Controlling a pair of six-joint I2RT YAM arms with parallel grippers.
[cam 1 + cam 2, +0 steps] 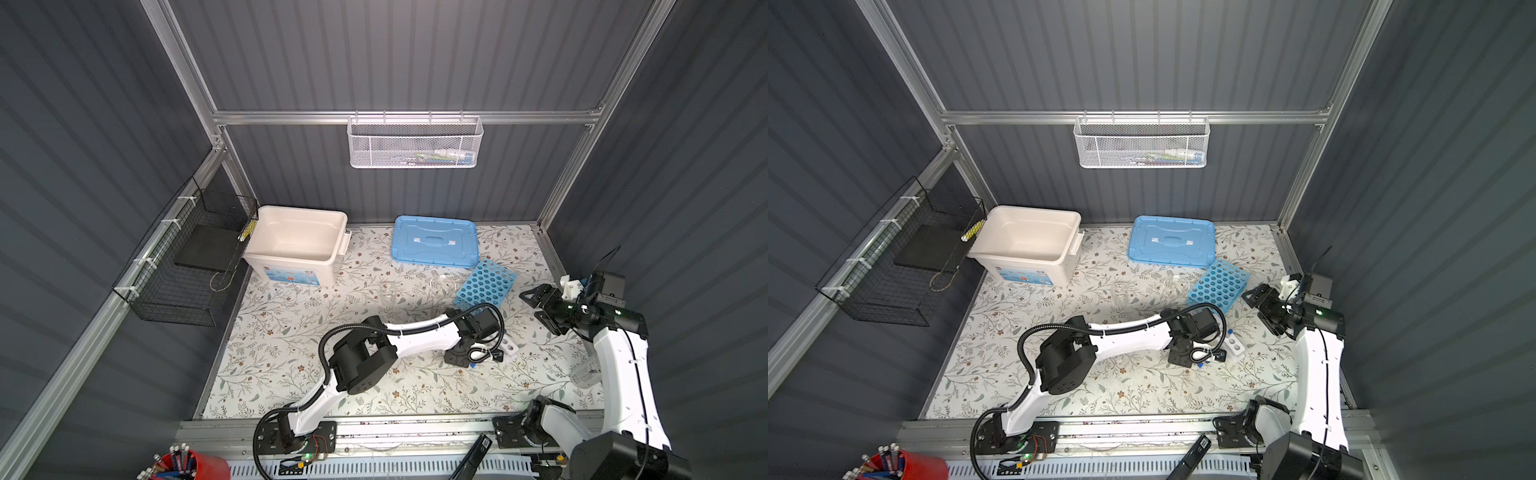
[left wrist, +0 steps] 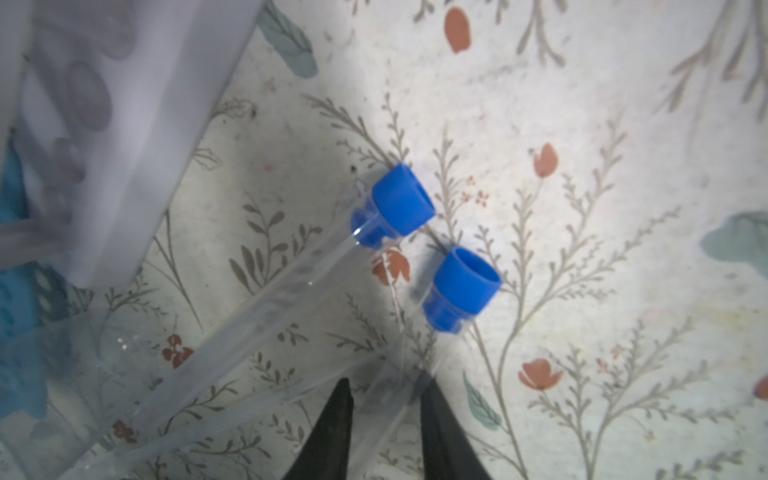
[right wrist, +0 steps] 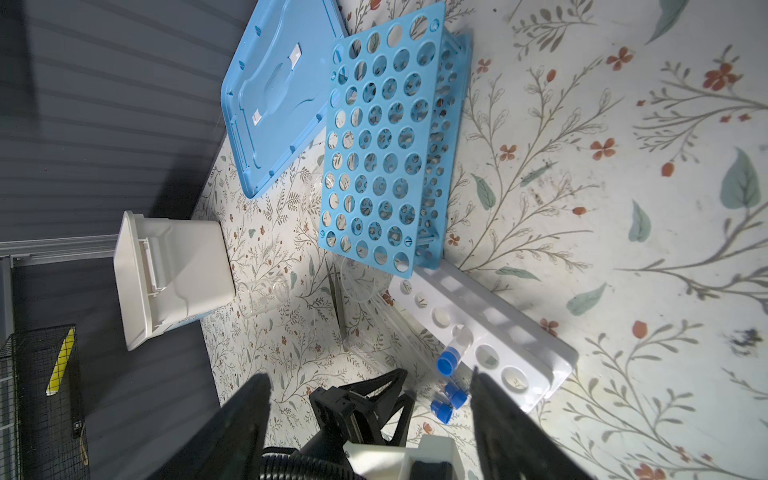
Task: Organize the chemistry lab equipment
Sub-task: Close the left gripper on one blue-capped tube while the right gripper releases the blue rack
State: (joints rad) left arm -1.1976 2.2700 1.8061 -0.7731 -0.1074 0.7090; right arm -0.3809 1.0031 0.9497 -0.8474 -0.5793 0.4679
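the left gripper [image 2: 386,378] is down at the floral table [image 2: 602,104], its two black fingers apart with a blue-capped tube [image 2: 453,299] lying between them; whether they pinch it i cannot tell. a second tube [image 2: 291,299] lies just beside it, toward the white rack [image 2: 124,104]. the right wrist view adds what that close view lacks: a third tube [image 3: 451,353] resting at the white rack (which sits just beside the blue rack [image 3: 382,145]), and the right gripper [image 3: 370,376] gaping wide, holding nothing.
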